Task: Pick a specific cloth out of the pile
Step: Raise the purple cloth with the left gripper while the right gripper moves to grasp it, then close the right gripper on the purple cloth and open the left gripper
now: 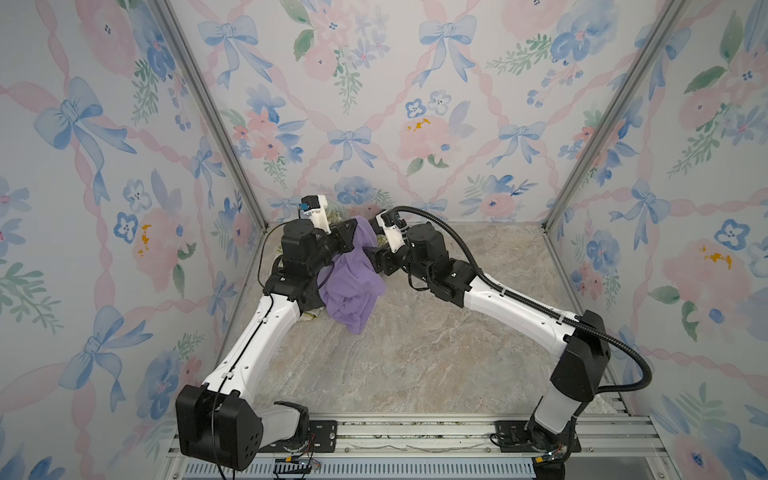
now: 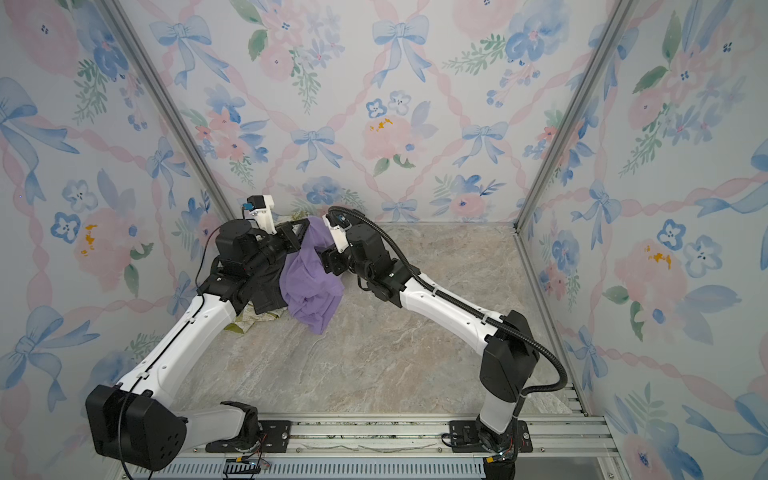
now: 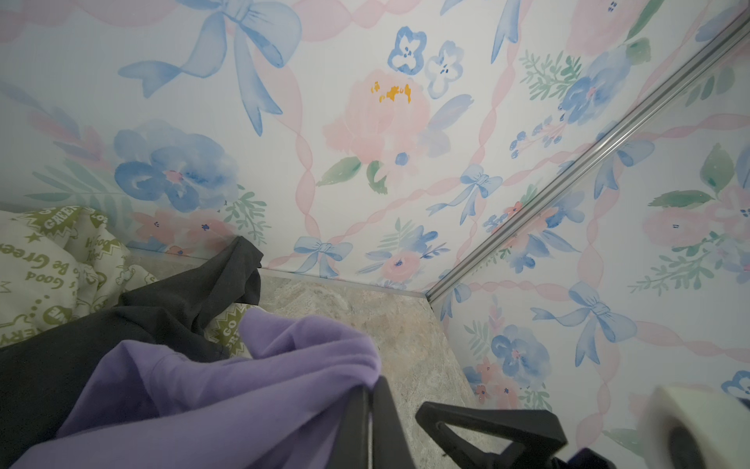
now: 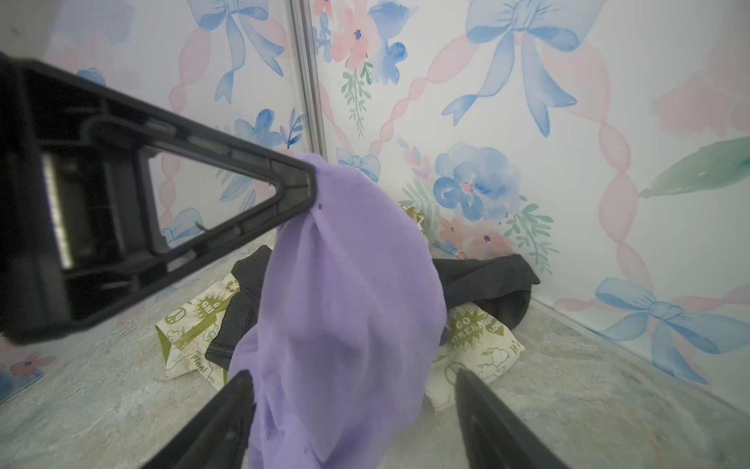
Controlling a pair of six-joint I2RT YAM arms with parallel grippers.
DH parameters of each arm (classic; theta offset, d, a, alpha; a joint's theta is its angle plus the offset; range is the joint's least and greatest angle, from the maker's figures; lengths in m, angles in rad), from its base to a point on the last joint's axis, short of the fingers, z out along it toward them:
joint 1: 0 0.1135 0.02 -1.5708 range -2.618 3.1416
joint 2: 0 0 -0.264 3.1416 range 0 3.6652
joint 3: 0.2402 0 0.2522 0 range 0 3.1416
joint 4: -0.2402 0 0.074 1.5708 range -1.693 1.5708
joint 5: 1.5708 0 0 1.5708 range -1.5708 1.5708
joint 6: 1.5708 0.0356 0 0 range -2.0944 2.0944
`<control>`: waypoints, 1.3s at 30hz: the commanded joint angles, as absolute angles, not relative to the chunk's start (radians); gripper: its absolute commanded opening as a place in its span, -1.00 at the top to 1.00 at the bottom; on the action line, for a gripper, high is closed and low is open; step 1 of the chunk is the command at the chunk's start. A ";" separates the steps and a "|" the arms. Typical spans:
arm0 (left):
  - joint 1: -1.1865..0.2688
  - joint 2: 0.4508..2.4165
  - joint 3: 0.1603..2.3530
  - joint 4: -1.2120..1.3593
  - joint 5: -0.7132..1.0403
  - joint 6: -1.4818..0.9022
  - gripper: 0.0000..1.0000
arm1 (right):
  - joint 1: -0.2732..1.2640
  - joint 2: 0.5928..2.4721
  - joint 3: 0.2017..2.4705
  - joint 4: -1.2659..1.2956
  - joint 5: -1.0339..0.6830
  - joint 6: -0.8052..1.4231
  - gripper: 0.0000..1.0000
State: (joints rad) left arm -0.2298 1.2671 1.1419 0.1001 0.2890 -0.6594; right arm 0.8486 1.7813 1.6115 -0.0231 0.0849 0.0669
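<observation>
Both top views show the cloth [image 1: 351,286] hanging from the left gripper [image 1: 352,227] over the pile [image 2: 253,323]; left wrist view, jaws pinched shut on it; right wrist view, right gripper [image 4: 351,375] jaws apart astride the drape, so close on lavender only.

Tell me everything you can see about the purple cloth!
The purple cloth is plain lavender, thin and soft-looking, with no print. The left gripper is shut on its top edge, so it hangs in long folds. Its lower end lies bunched on the marbled table. In the right wrist view it hides part of the dark grey garment and the cream cloth with green print. The right gripper is open, one finger on each side of it.
</observation>
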 commanded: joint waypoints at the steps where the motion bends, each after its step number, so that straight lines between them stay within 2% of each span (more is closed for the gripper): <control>1: -0.237 1.268 1.180 0.128 0.341 -0.662 1.00 | 0.837 1.816 1.686 -0.037 0.043 0.096 -0.54; 8: -0.245 1.254 1.166 0.130 0.360 -0.664 1.00 | 0.826 1.878 1.741 -0.038 0.041 0.097 -0.37; 11: -0.252 1.258 1.164 0.130 0.360 -0.670 1.00 | 0.822 1.896 1.758 -0.028 0.036 0.096 -0.18; 14: -0.257 1.267 1.167 0.129 0.356 -0.684 1.00 | 0.822 1.916 1.783 -0.029 0.031 0.095 0.12; 21: -0.264 1.278 1.187 0.129 0.341 -0.686 1.00 | 0.814 1.909 1.771 -0.014 0.036 0.102 1.00; 30: -0.264 1.291 1.214 0.129 0.326 -0.691 1.00 | 0.797 1.879 1.771 0.000 0.032 0.097 1.00; 32: -0.264 1.294 1.226 0.129 0.321 -0.692 0.75 | 0.792 1.870 1.776 0.000 0.035 0.095 1.00; 33: -0.265 1.296 1.235 0.130 0.316 -0.691 0.52 | 0.786 1.864 1.781 -0.001 0.040 0.097 1.00; 35: -0.265 1.299 1.255 0.130 0.310 -0.688 0.26 | 0.775 1.853 1.798 -0.003 0.058 0.105 1.00; 37: -0.263 1.302 1.274 0.129 0.301 -0.677 -0.11 | 0.766 1.842 1.836 -0.028 0.115 0.098 1.00; 39: -0.263 1.301 1.286 0.131 0.290 -0.663 -0.32 | 0.756 1.839 1.888 -0.068 0.158 0.073 1.00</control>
